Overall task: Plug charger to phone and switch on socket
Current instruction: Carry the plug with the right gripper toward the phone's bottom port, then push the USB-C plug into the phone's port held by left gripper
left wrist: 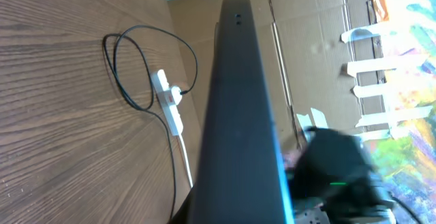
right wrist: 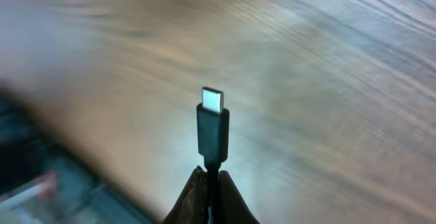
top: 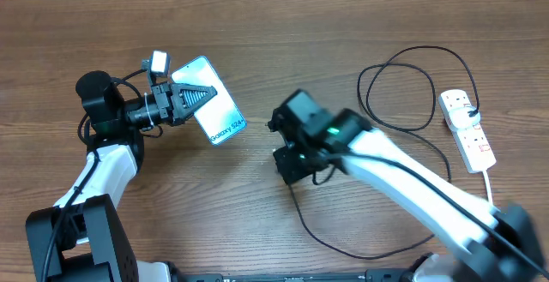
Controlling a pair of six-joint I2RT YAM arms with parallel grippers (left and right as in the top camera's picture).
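My left gripper (top: 193,98) is shut on the phone (top: 214,104), held tilted above the table with its teal "Galaxy S24+" screen up. In the left wrist view the phone's dark edge (left wrist: 238,115) fills the middle. My right gripper (top: 287,158) is shut on the charger just behind its small plug tip (right wrist: 212,118), which points up above the wood. The black cable (top: 403,85) loops back to the white socket (top: 467,128) at the far right. The socket also shows in the left wrist view (left wrist: 170,105). The right gripper is a short way right of the phone, apart from it.
The socket's white cord (top: 491,179) runs toward the front right edge. Cable slack (top: 322,231) trails across the front middle of the wooden table. Cardboard walls (left wrist: 320,40) stand behind the table.
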